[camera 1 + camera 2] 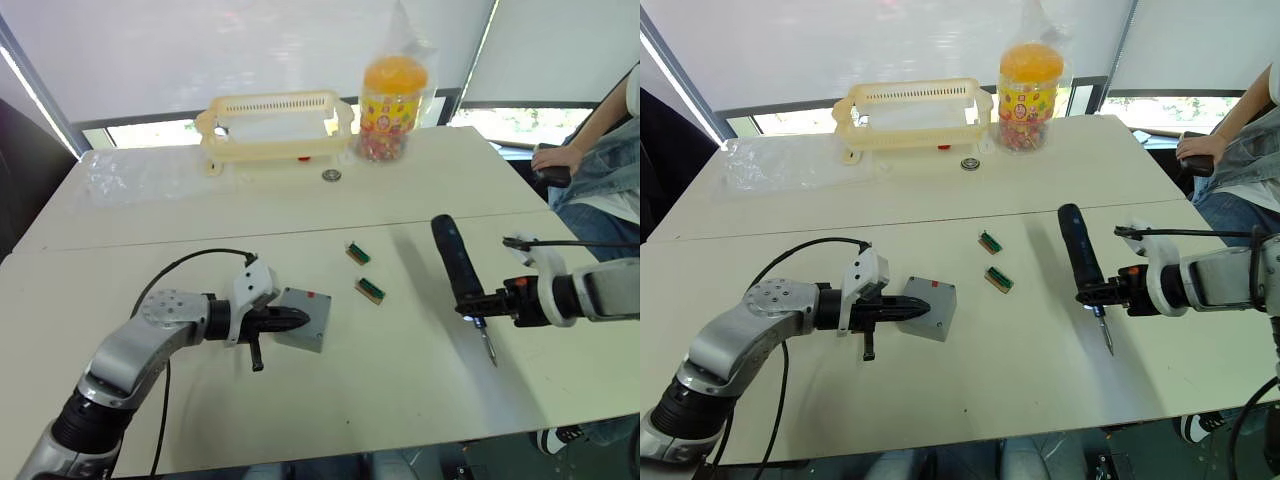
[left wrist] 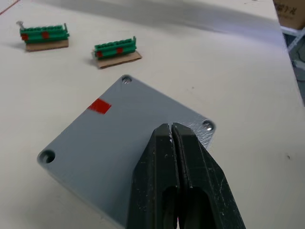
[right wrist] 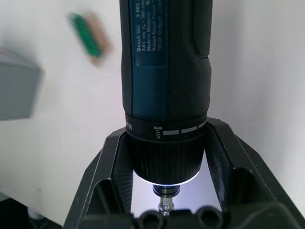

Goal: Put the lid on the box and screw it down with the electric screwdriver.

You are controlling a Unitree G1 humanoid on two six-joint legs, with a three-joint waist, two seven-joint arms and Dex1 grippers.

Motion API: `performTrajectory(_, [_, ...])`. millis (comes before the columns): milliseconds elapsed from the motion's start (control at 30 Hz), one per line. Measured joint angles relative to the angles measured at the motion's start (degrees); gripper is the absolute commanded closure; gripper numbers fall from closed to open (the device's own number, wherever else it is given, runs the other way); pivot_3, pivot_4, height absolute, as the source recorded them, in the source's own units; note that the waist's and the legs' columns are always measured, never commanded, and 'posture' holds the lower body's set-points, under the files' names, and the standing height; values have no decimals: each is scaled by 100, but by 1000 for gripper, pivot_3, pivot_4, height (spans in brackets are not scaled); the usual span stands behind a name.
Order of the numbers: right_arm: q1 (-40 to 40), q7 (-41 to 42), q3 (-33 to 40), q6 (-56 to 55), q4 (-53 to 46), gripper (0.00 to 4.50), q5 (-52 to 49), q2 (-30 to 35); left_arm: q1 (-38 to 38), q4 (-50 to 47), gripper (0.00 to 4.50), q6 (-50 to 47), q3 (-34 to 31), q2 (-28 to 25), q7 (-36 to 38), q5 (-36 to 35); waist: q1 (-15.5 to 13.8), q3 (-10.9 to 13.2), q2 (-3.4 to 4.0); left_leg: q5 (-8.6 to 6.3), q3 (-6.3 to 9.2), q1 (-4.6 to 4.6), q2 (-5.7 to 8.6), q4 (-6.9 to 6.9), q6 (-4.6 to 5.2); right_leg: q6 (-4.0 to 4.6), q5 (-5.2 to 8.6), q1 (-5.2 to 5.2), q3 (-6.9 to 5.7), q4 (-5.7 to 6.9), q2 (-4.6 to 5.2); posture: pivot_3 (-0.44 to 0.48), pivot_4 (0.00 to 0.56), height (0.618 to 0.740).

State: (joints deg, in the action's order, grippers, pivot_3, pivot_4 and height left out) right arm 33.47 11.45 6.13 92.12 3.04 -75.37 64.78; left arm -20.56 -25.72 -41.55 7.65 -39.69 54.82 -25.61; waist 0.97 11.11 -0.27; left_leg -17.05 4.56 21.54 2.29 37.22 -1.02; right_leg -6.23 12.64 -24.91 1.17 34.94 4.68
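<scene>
Head views: white table (image 1: 400,400); the lid (image 1: 305,320) sits on the box, forming one grey block left of centre, red mark on top. Left gripper (image 1: 298,319) lies over the block's near-left part, fingers pressed together, nothing between them. Right gripper (image 1: 478,303) clamps the electric screwdriver (image 1: 456,264) around its lower collar; tool tilted, body leaning away toward the far side, metal bit pointing down at the table, well right of the block. Two small green connector pieces (image 1: 358,252) (image 1: 370,290) lie between block and screwdriver. Far side: cream plastic basket (image 1: 275,127), orange-lidded jar (image 1: 392,108) in a clear bag, small metal ring (image 1: 331,175). A person's arm (image 1: 575,150) at the right edge. Left wrist view: fingers (image 2: 162,181) closed tip to tip, resting on or just above the lid (image 2: 109,143); cannot tell contact. Corner screw holes visible. Right wrist view: fingers (image 3: 102,191) either side of the screwdriver (image 3: 164,71) collar, white light at the tip.
</scene>
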Motion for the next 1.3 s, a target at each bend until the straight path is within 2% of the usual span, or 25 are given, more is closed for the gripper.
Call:
performTrajectory(100, [-181,393,-362,2,87,2800,184,249,-3,-131,4500,-141,-99,-324,-122,17,-24,2,-2,0,-8,0,-1,3,0,1,0,2,-4,1,-9,0,150,740])
performTrajectory(200, [-153,717,-713,3,258,2800,533,251,45,-180,4500,-200,-197,-417,-155,-24,-16,3,-2,0,-15,1,-1,8,0,0,0,2,0,1,-6,0,150,740])
performTrajectory(500, [419,1533,-1272,4,748,2800,1705,-31,277,-315,4500,-380,-429,-440,-441,-240,-17,11,-13,2,-17,-2,1,16,-5,1,-3,4,3,5,-6,0,150,740])
performTrajectory(567, [466,1629,-1285,4,758,1777,1895,-84,348,-314,4500,-379,-424,-521,-454,-221,-15,12,-14,2,-17,-2,0,18,-5,2,-4,5,4,5,-6,0,150,740])
performTrajectory(600, [500,1670,-1287,4,761,1486,1964,-115,373,-312,4500,-379,-425,-531,-463,-217,-16,12,-14,2,-17,-3,0,20,-5,2,-4,6,4,5,-6,0,150,740])
performTrajectory(700, [557,1797,-1236,4,686,57,2114,-255,385,-243,4500,-379,-439,-530,-468,-248,-16,3,-36,2,-14,-10,0,28,-5,5,-5,19,1,5,-7,0,150,740])
performTrajectory(867, [413,1865,-1173,-90,428,57,2428,-271,328,174,4500,-290,-649,-516,-443,-322,-34,3,-40,2,-8,-4,2,66,-5,8,-7,34,-2,6,-4,0,150,740])
performTrajectory(967, [253,2032,-1160,-604,62,57,2731,-238,273,763,4500,-135,-786,-469,-494,-251,-31,5,-36,1,-10,-3,4,69,-5,-2,-12,36,-2,6,-1,0,150,740])
performTrajectory(1100, [803,2400,-882,-1483,-215,57,3083,-161,189,1232,4500,-120,-980,-255,-633,-259,-4,15,-20,1,-9,4,3,67,-5,-18,-21,19,4,12,-2,0,150,740])
performTrajectory(1200, [852,2667,-740,-2031,-666,57,3307,-45,245,1232,4500,-115,-967,-240,-618,-259,-24,13,-24,-1,-4,6,-1,60,-6,-17,-20,19,-9,12,-6,0,150,740])
performTrajectory(1267, [662,2719,-488,-2172,-1061,57,3214,-357,247,1230,4500,-126,-934,-191,-622,-259,-32,11,-27,-1,-2,7,0,59,-6,-17,-21,18,-8,11,-4,0,150,740])
performTrajectory(1300, [334,2698,-274,-2374,-1548,57,3108,-762,261,1228,4500,-141,-891,-133,-632,-257,-39,3,-41,-1,7,4,-1,57,-5,-17,-21,23,-9,12,-5,0,150,740])
